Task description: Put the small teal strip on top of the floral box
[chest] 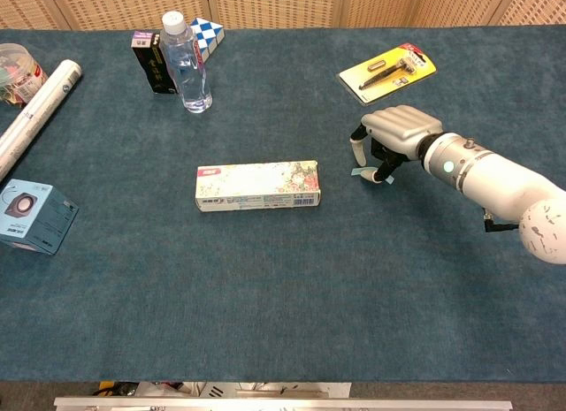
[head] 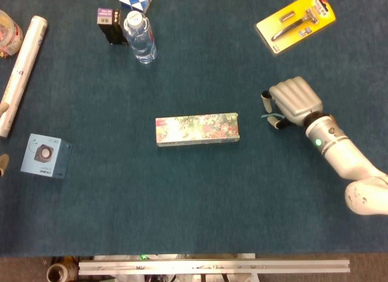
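The small teal strip (head: 265, 117) (chest: 357, 172) lies on the blue cloth right of the floral box (head: 197, 129) (chest: 256, 186), about a hand's width away. Both its ends show. My right hand (head: 293, 100) (chest: 398, 128) hovers palm down right over it, fingers curled down at the strip and thumb held apart; no grip on the strip shows. The box lies flat and long in the middle of the table with nothing on top. Of my left hand (head: 3, 164), only spread fingertips show at the left edge of the head view, holding nothing.
A yellow razor pack (head: 295, 21) (chest: 387, 72) lies behind the right hand. A water bottle (head: 140, 37), a black box and a checkered cube stand at the back left. A white roll (head: 22, 63) and a blue speaker box (head: 45, 156) sit at the left.
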### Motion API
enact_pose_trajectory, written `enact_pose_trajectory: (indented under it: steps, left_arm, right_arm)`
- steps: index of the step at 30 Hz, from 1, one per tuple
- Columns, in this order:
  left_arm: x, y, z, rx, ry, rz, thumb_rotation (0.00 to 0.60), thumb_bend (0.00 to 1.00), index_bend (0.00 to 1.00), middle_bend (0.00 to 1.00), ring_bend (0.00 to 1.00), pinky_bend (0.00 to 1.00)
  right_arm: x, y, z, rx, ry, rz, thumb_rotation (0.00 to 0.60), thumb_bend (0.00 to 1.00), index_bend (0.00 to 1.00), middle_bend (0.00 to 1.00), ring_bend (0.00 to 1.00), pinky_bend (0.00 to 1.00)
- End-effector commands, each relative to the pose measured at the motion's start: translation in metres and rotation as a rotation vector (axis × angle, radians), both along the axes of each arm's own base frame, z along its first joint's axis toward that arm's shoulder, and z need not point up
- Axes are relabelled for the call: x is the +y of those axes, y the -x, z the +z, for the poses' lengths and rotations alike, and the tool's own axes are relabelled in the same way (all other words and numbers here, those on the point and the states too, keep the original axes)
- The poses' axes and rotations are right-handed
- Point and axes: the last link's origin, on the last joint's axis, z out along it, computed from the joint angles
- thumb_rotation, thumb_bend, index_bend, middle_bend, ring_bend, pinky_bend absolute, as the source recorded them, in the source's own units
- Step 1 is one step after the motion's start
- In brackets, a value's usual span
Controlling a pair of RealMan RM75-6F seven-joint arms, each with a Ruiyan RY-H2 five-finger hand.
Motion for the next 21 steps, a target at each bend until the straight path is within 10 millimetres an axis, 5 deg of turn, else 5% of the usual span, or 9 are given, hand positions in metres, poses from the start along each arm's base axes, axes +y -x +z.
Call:
enact_pose_trajectory:
  steps: [1, 21]
  left_arm:
    - [-0.0001, 0.0005, -0.0001, -0.001, 0.0, 0.001, 0.6, 0.25, 0.13, 0.21, 0.18, 0.07]
    - [-0.0006, 0.0044, -0.0011, -0.008, 0.0, 0.007, 0.6, 0.25, 0.13, 0.21, 0.18, 0.07]
  right_arm:
    - [-0.0002, -0.0007, -0.0024, 0.004, -0.001, -0.002, 0.564, 0.27, 0.59, 1.0, 1.0, 1.0]
    - [-0.0028, -0.0005, -0.0092, 0.002, 0.005, -0.026, 0.6, 0.32, 0.65, 1.0, 1.0, 1.0]
